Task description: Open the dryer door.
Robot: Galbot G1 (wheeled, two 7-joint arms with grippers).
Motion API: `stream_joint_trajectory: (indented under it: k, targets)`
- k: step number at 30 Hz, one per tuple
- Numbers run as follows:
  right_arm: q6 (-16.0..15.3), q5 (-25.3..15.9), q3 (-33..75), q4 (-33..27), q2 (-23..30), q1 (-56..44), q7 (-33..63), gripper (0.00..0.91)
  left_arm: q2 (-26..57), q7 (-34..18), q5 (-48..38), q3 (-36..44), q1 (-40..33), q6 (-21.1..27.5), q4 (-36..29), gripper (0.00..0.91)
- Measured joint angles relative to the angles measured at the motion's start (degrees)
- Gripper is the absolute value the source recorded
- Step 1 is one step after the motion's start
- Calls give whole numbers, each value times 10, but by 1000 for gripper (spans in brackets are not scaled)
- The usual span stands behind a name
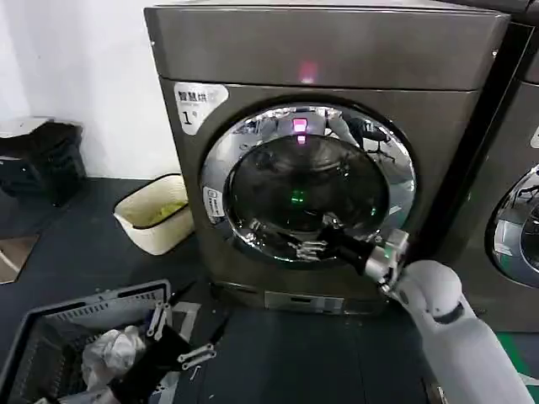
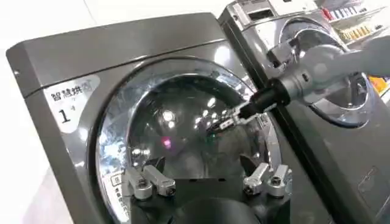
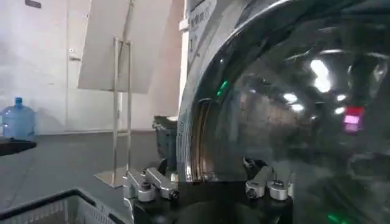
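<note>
The dryer (image 1: 337, 50) stands in front of me, dark grey-bronze, with a white "1" sticker (image 1: 195, 105) at its upper corner. Its round dryer door (image 1: 295, 181) has a wide chrome ring around dark glass and looks flush with the front. My right gripper (image 1: 313, 238) is open, close against the lower part of the glass near the chrome ring, holding nothing. In the right wrist view the right gripper (image 3: 206, 164) frames the door's rim (image 3: 198, 146). My left gripper (image 1: 178, 335) hangs open low on the left, well away from the dryer (image 2: 122, 49).
A grey laundry basket (image 1: 50, 337) with clothes sits on the floor at front left, under the left gripper. A cream bin (image 1: 156, 215) stands beside the dryer's left side, with a dark bag (image 1: 42, 160) behind it. A neighbouring machine (image 1: 514, 227) adjoins on the right.
</note>
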Motion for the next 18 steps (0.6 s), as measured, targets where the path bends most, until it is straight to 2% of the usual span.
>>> stream_joint_trajectory:
  k: [10,18]
  targets:
    - [-3,-5,-33,-16,14,36,15,907,-7,0,4,2,-3,0,0,907]
    - [-1,-11,-61,-26,29,60,63,907,-10,-1,5,4,-8,3,1,907]
